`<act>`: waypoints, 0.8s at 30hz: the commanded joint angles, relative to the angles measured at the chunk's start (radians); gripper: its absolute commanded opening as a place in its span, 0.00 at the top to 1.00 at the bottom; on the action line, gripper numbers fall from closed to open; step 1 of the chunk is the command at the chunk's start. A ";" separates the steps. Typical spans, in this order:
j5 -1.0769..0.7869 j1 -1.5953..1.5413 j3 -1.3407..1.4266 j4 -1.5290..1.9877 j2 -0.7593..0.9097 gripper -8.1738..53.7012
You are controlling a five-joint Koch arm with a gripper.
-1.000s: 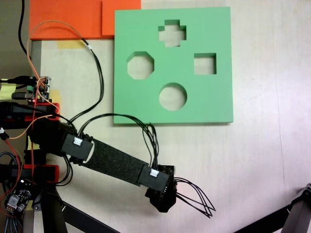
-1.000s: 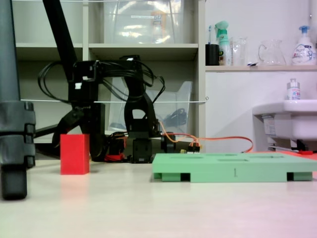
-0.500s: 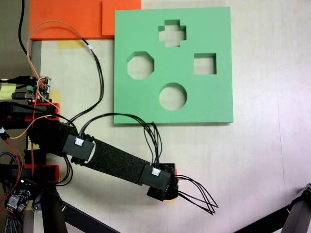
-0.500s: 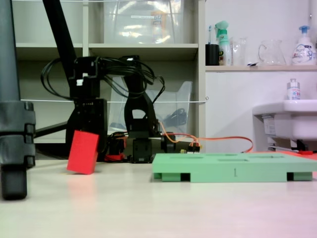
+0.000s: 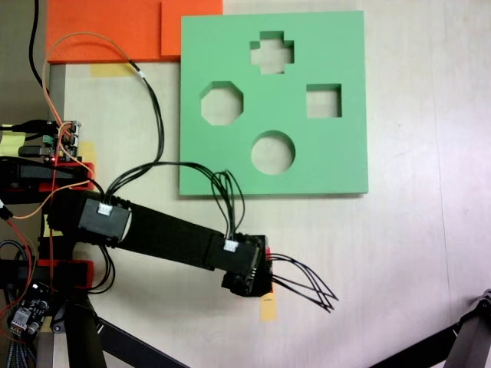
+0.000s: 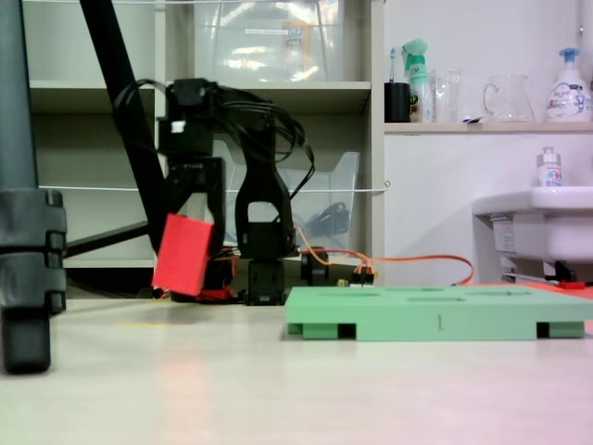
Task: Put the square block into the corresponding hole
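The square block is bright red foam. It hangs tilted just above the table in the side-on fixed view, with my gripper shut on it from above. From overhead, the black gripper head covers the block, and only a red sliver shows at its right edge. The green foam board lies beyond, up and to the right. Its square hole sits open on the right side, well away from the gripper. Side-on, the board lies flat to the right of the block.
The board also has a cross cutout, an octagon cutout and a round cutout. Orange foam sheets lie at the top left. A yellow tape mark is below the gripper. A tripod leg stands at the left.
The block stood flat on the table; the gripper has tilted it, lifted it off the surface and carried it rightward in the side-on view, toward the board.
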 commanded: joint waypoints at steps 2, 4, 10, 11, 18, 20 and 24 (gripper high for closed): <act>0.057 -0.100 -0.146 0.044 0.067 0.64; 0.112 -0.202 -0.196 0.011 0.066 0.64; 0.345 -0.426 -0.201 -0.229 0.043 0.64; 0.364 -0.454 -0.201 -0.267 0.032 0.64; 0.600 -0.650 -0.199 -0.575 -0.043 0.64; 0.730 -0.704 -0.199 -0.646 -0.071 0.64; 0.796 -0.762 -0.225 -0.726 -0.127 0.64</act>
